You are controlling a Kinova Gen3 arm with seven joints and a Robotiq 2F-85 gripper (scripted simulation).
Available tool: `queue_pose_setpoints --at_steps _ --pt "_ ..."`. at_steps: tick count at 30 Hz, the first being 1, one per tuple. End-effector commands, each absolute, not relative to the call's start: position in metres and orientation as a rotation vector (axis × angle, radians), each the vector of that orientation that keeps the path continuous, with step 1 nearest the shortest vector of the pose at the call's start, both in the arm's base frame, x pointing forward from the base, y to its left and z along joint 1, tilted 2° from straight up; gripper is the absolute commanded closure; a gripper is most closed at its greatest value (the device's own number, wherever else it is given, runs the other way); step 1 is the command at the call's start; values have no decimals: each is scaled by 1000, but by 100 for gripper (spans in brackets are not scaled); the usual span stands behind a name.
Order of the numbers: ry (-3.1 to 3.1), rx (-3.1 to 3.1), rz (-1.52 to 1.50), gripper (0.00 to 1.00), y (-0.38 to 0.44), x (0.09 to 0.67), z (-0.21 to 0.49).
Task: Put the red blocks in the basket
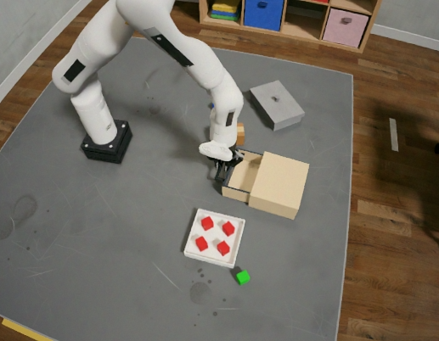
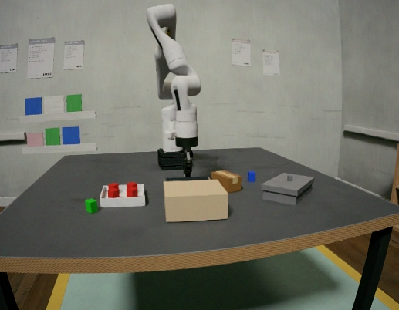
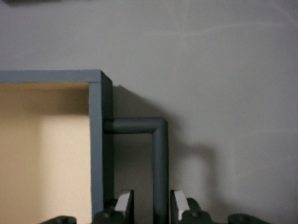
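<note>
Starting at the bottom of the top view, a small green block (image 1: 243, 277) (image 2: 91, 206) lies outside the square white basket (image 1: 238, 243) (image 2: 123, 202), properly so, as only red belongs inside. Four red blocks (image 1: 207, 223) (image 2: 132, 190) sit within its walls at lower centre, spaced apart, none over the edge. Right of centre, the light wooden cabinet (image 1: 280, 182) (image 2: 196, 201) has its drawer (image 1: 235, 193) (image 2: 185, 178) (image 3: 60, 165) standing out; the visible interior shows no block. At its front, the black gripper (image 1: 222, 170) (image 2: 187, 171) (image 3: 152, 206) straddles the dark bar handle (image 3: 160, 170), fingers partly apart, a gap visible on one side, hence not clamped; presumably it is placed there for pushing the drawer shut. Beyond are a brown cardboard box (image 1: 240, 134) (image 2: 227, 181), a small blue block (image 1: 212, 105) (image 2: 251, 176) rightly left out, and, upper right, the grey metal box (image 1: 288, 124) (image 2: 279, 197) under its knobbed lid (image 1: 276, 102) (image 2: 287, 183); full seating cannot be confirmed.
</note>
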State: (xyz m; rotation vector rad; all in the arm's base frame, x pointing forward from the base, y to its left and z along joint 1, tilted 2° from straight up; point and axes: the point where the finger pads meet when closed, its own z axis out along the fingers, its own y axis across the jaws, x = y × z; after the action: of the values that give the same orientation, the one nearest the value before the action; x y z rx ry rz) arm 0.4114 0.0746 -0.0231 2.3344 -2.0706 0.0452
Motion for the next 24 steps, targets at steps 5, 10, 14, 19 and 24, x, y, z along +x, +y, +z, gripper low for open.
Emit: queue_pose_setpoints --at_steps 5,10,14,19,24 --pt "-2071 2335 47 70 76 419 -22" --pt "-2071 2335 47 70 76 423 -21" --pt "-2071 2335 47 70 76 425 -21" --pt "-2071 2335 47 70 77 432 -19" --pt "-2071 2335 47 70 77 433 -18"
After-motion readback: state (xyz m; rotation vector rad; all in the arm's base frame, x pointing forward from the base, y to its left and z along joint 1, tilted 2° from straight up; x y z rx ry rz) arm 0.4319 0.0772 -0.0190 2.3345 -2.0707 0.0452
